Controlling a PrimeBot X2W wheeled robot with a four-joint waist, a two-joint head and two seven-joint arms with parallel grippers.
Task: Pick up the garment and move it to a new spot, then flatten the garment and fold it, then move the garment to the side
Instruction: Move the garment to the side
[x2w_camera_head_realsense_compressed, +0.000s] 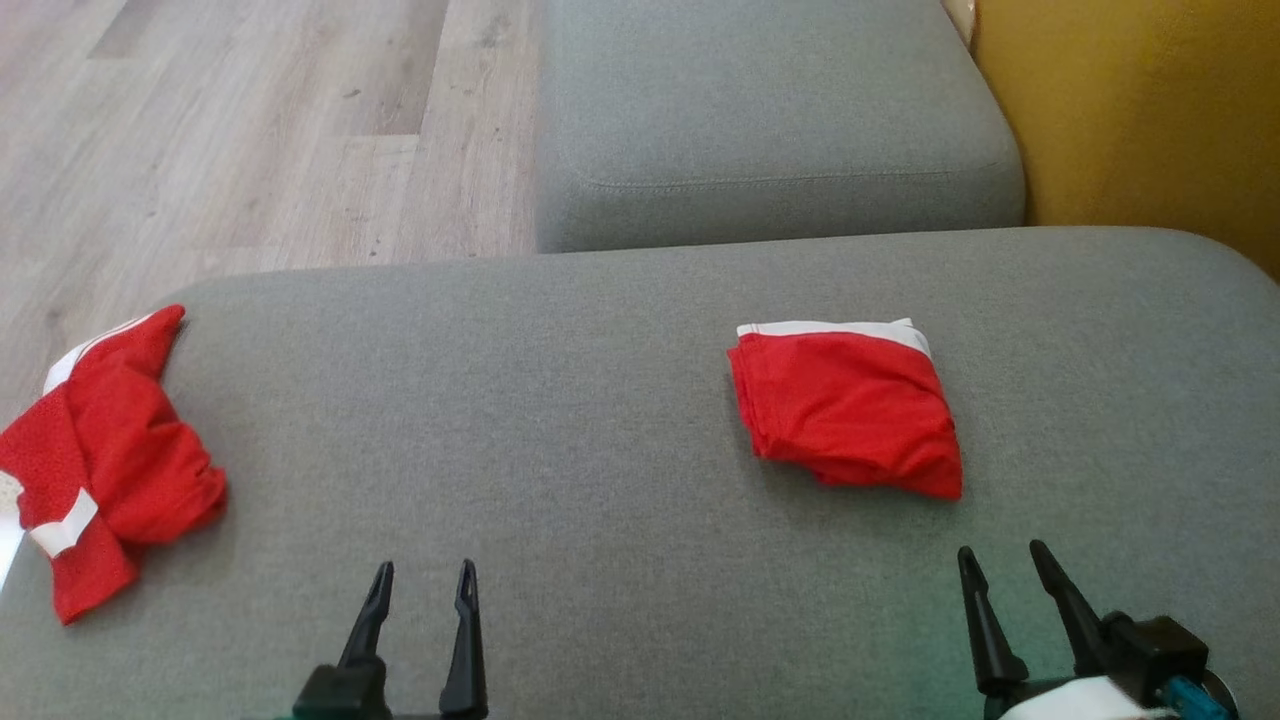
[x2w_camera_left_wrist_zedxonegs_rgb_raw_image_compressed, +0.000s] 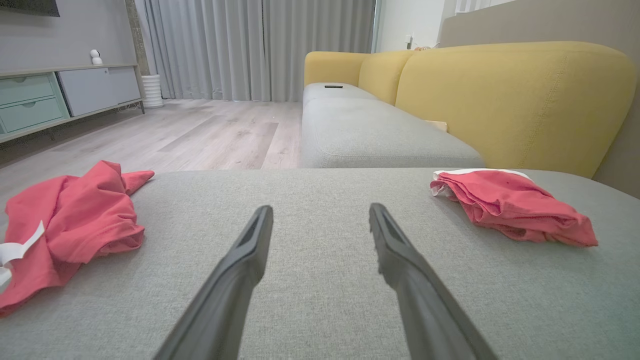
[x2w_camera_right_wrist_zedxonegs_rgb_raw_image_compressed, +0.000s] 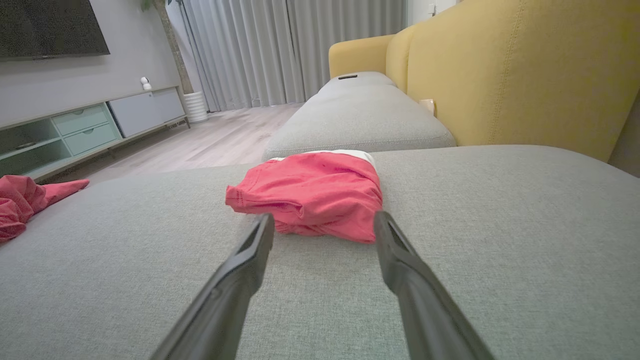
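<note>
A folded red garment with a white band (x2w_camera_head_realsense_compressed: 848, 410) lies on the right part of the grey cushion (x2w_camera_head_realsense_compressed: 560, 420); it also shows in the left wrist view (x2w_camera_left_wrist_zedxonegs_rgb_raw_image_compressed: 510, 205) and straight ahead in the right wrist view (x2w_camera_right_wrist_zedxonegs_rgb_raw_image_compressed: 310, 192). A crumpled red garment with white trim (x2w_camera_head_realsense_compressed: 105, 460) lies at the cushion's left edge (x2w_camera_left_wrist_zedxonegs_rgb_raw_image_compressed: 70, 225) (x2w_camera_right_wrist_zedxonegs_rgb_raw_image_compressed: 20, 202). My left gripper (x2w_camera_head_realsense_compressed: 424, 570) (x2w_camera_left_wrist_zedxonegs_rgb_raw_image_compressed: 320, 212) is open near the front edge, between the two garments, with nothing in it. My right gripper (x2w_camera_head_realsense_compressed: 1000, 555) (x2w_camera_right_wrist_zedxonegs_rgb_raw_image_compressed: 324, 220) is open just short of the folded garment, apart from it.
A second grey seat cushion (x2w_camera_head_realsense_compressed: 770, 120) lies beyond, with a yellow backrest (x2w_camera_head_realsense_compressed: 1140, 110) along the right. Wooden floor (x2w_camera_head_realsense_compressed: 250, 130) lies past the cushion's left and far edges. A low cabinet (x2w_camera_left_wrist_zedxonegs_rgb_raw_image_compressed: 60, 95) and curtains (x2w_camera_left_wrist_zedxonegs_rgb_raw_image_compressed: 250, 45) stand across the room.
</note>
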